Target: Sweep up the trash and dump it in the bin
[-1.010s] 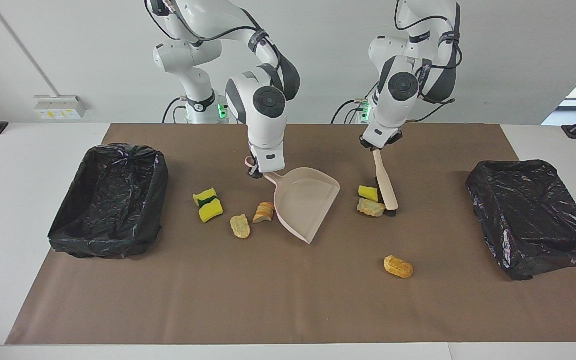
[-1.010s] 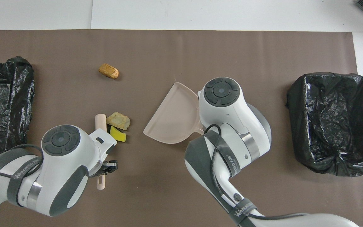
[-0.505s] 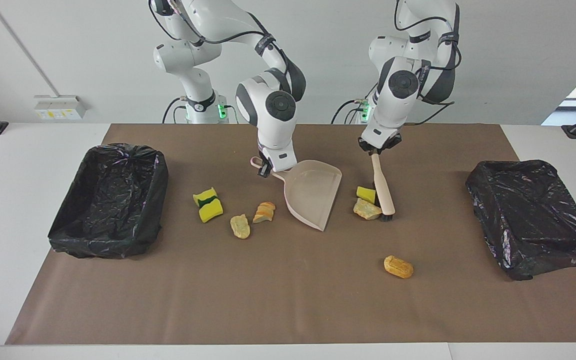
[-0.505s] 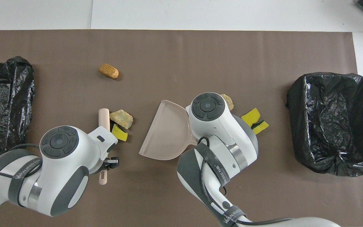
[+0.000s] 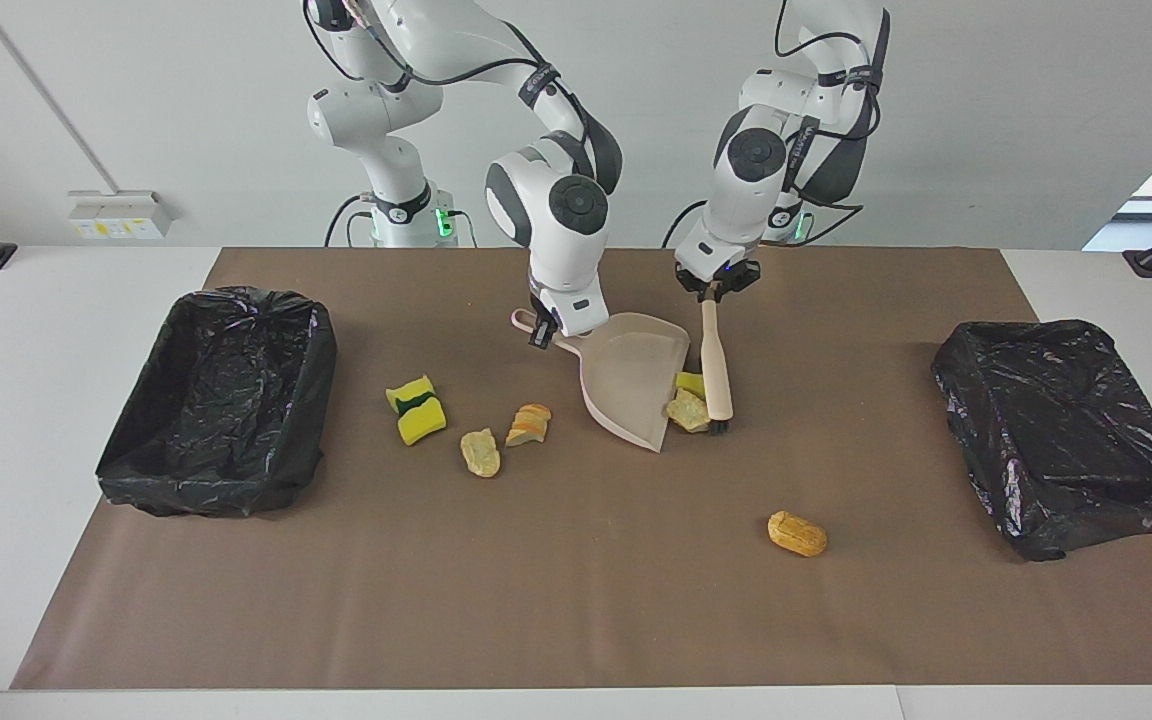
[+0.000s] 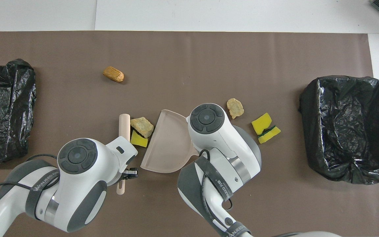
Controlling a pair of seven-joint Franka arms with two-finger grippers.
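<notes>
Sweeping is underway: left gripper (image 5: 714, 290) is clamping the brush (image 5: 715, 365) handle, right gripper (image 5: 543, 333) is pinching the dustpan (image 5: 633, 385) handle. Two scraps (image 5: 688, 403) are sitting at the pan's lip, touching the bristles; four others (image 5: 481, 452) are lying scattered on the mat. Foam is probably handling light, soft, prone to rolling, so pushing suits it better than gripping. Both bins (image 5: 216, 400) are looking empty, as is the pan.

From overhead, we see the right arm's wrist hide one orange foam chunk (image 5: 530, 424). The frame's edge crops the bin (image 6: 2, 108) at the left arm's end.
</notes>
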